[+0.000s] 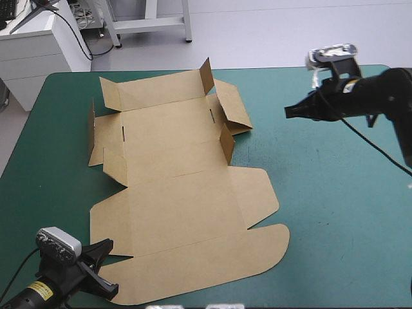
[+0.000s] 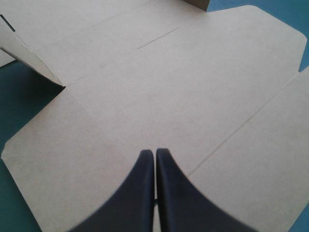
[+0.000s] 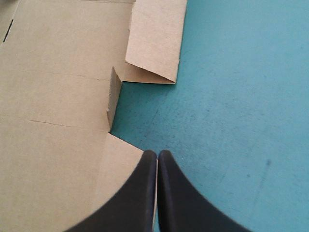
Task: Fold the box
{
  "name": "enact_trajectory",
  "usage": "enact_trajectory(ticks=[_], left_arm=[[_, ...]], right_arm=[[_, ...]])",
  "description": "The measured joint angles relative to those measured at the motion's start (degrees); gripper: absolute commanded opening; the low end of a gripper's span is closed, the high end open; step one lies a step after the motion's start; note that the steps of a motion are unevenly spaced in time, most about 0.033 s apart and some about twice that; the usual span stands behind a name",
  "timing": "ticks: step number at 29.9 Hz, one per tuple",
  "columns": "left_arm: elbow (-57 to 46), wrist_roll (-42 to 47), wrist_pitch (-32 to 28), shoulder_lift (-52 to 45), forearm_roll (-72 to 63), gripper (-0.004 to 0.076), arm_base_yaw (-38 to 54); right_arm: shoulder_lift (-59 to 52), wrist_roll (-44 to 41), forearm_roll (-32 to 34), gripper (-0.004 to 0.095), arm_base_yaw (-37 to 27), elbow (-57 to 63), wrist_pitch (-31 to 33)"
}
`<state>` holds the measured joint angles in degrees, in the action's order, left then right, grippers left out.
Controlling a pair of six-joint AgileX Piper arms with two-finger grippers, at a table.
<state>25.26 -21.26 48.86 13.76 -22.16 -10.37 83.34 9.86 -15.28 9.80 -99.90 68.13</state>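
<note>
High view: box lies on table, left of centre, mostly flat sheet, far flaps raised. Left gripper at box's near-left corner, covering bit of edge. Right gripper raised, well apart from box.

Left wrist view: left gripper pinched together, nothing between, over box; contact with board unclear; sheet cut off on several sides.

Right wrist view: right gripper pinched together, empty, above box edge; side flap upright; box mostly out of frame.
</note>
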Motion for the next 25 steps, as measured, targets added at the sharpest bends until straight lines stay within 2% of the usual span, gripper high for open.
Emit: enact_trajectory(ticks=[7, 12, 19, 22, 25], left_arm=[[0.0, 0.0, 0.0, 0.0, 0.0, -0.0008, 0.0], [0.0, 0.0, 0.01, 0.0, 0.0, -0.0008, 0.0], [0.0, 0.0, 0.01, 0.0, 0.0, -0.0008, 0.0], [0.0, 0.0, 0.01, 0.0, 0.0, -0.0008, 0.0], [0.0, 0.0, 0.01, 0.0, 0.0, -0.0008, 0.0]], right_arm=[[12.5, -3.75, 2.0, 0.0005, 8.11, -10.09, 1.15], [20.51, -4.82, 5.86, 0.0005, 12.64, -17.39, 3.2], [25.59, -5.5, 6.0, 0.0018, 14.1, -20.25, 3.25], [25.7, -5.66, 5.73, 0.01, 14.1, -20.31, 3.09], [25.7, -5.66, 5.73, 0.029, 14.1, -20.56, 2.37]])
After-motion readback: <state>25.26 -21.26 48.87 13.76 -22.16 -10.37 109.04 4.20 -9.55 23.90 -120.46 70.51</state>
